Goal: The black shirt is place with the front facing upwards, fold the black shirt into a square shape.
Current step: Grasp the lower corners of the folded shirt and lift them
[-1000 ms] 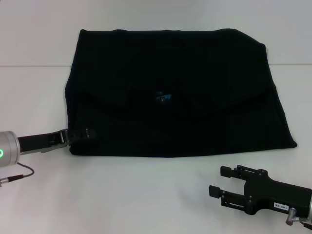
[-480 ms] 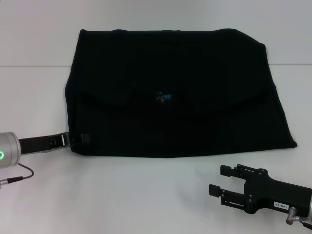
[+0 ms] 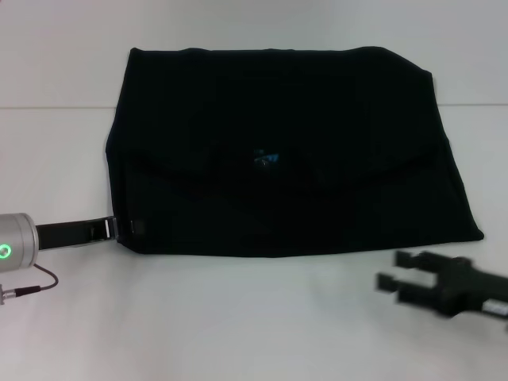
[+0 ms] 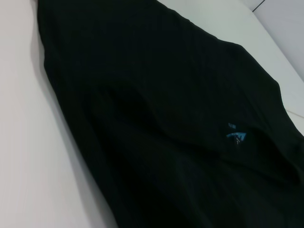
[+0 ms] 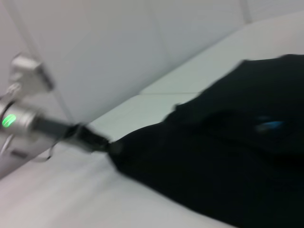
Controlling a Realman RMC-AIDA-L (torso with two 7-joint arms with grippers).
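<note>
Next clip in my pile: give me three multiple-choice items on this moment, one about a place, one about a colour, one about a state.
1. Where is the left claw?
A. at the shirt's near left corner
B. on the neck label
C. at the shirt's far edge

2. What colour is the neck label?
A. red
B. blue
C. yellow

3. How does the right claw stand?
A. shut on the shirt
B. shut, holding nothing
C. open, off the shirt

Key:
1 A: in the head view the left claw meets the shirt at its near left corner.
2 B: the label shows blue against the black cloth.
3 C: the right claw has its two fingers spread over the bare table, near the shirt's near right corner but clear of it.
</note>
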